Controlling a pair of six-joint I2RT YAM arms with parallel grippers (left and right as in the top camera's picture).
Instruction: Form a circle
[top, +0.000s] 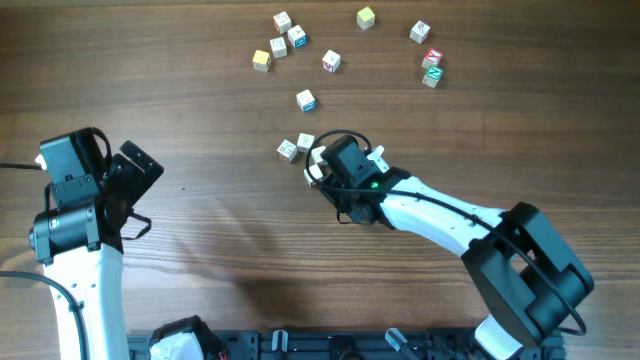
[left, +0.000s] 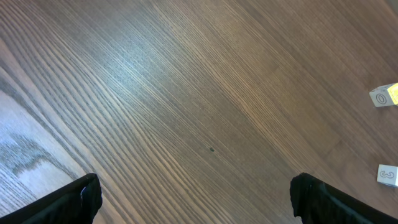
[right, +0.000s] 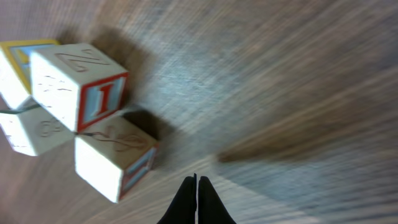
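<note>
No circle shows; small wooden letter cubes lie scattered over the far half of the table. One loose group (top: 282, 40) sits at the back, a red-faced cube (top: 432, 58) at the back right, and a single cube (top: 306, 100) nearer. Four white cubes (top: 297, 146) lie just left of my right gripper (top: 314, 162). In the right wrist view that gripper (right: 196, 180) is shut and empty, its tips just right of a tight cluster of cubes (right: 78, 87). My left gripper (top: 140, 168) stands open over bare wood at the left, with nothing between its fingers (left: 87, 194).
Two cubes (left: 385, 96) show at the right edge of the left wrist view. The wooden table (top: 200, 110) runs across the whole overhead view. Both arm bases and a black rail (top: 320, 345) stand at the front edge.
</note>
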